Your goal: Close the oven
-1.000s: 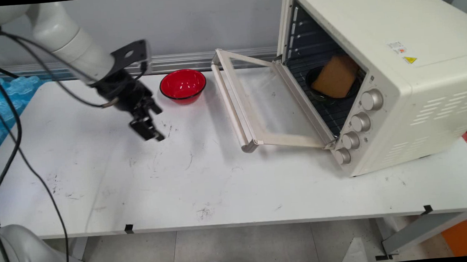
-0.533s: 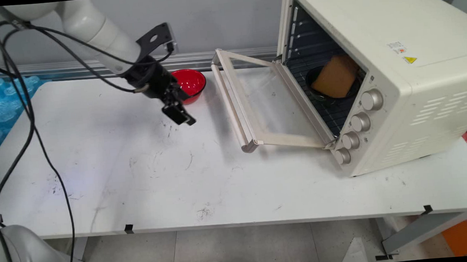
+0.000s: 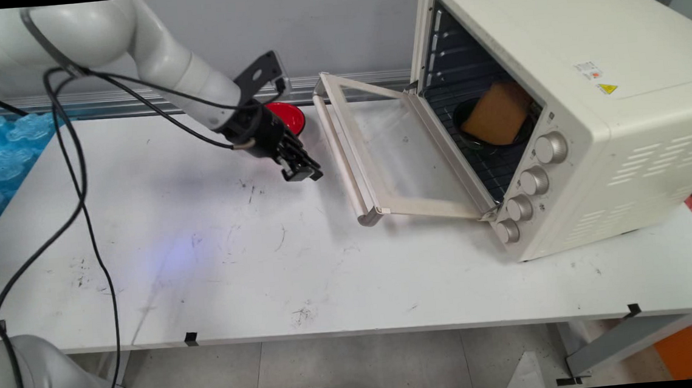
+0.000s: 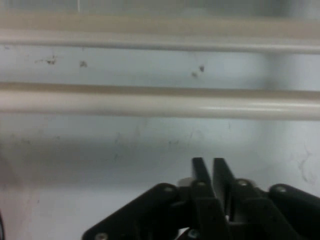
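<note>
Widest of all, the white table (image 3: pixel 266 272), scuffed with dark marks, with a blue bubbled sheet (image 3: pixel 2 157) at its far left end. On the right side sits the cream toaster oven (image 3: pixel 587 67), four knobs (image 3: pixel 534 181) down its front panel. Its glass door (image 3: pixel 392 154) is swung fully down and lies open above the tabletop, the pale bar handle (image 3: pixel 343 157) at its outer edge.

The white arm (image 3: pixel 178 65) reaches in from the upper left, cables hanging off it. Behind its wrist a red bowl (image 3: pixel 293 115) stands on the table, partly hidden, just beside the door's far corner.

Inside the oven, on the rack, there's a dark dish (image 3: pixel 470 139) with a brown slab (image 3: pixel 499 113) resting in it, tilted up against the back. So that item is in the oven, and the door is not shut.

Now the gripper (image 3: pixel 305 171): low over the table, just beside the handle, not touching it. The hand view looks straight at that handle (image 4: pixel 160 105), and the gripper (image 4: pixel 209 167) has its fingers (image 4: pixel 200 170) pressed together, nothing held between them.
</note>
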Controlling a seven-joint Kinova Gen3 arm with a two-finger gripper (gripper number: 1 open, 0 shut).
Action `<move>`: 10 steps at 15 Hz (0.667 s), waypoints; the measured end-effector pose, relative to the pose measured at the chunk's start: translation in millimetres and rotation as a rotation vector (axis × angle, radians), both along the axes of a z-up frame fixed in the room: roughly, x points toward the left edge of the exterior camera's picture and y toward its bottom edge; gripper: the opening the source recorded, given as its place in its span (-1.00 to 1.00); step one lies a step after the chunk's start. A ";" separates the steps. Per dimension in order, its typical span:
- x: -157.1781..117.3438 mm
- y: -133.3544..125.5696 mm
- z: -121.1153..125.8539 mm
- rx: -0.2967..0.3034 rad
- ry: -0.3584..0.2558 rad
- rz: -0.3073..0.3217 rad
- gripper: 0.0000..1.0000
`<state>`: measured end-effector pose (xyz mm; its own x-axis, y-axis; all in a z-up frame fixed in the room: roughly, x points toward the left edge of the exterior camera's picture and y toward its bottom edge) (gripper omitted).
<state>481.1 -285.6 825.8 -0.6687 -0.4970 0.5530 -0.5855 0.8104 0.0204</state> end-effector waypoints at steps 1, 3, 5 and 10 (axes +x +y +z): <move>-1.1 -1.5 -6.5 -0.005 0.011 0.001 -1.00; -2.8 -5.0 -20.3 -0.020 0.034 0.004 -1.00; -4.0 -7.9 -31.0 -0.032 0.054 0.005 -1.00; -5.5 -11.3 -50.7 -0.050 0.088 0.004 -1.00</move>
